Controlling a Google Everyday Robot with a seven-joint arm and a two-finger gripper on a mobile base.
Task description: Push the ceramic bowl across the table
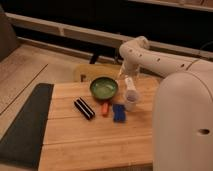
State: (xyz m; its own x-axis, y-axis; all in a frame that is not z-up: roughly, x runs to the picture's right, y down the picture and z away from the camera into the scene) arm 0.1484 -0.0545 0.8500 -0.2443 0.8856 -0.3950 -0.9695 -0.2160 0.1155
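The round, dark-rimmed green ceramic bowl (104, 88) sits near the 12 o'clock edge of the light bamboo plank tabletop (90, 142). The tool (123, 74) hangs just beside the bowl at its 2 o'clock. I cannot tell its state.

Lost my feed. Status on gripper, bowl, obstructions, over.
Gripper right of ceramic bowl, over white cup. Bowl near table far edge. Black bar, orange item, blue block crowd its near side.
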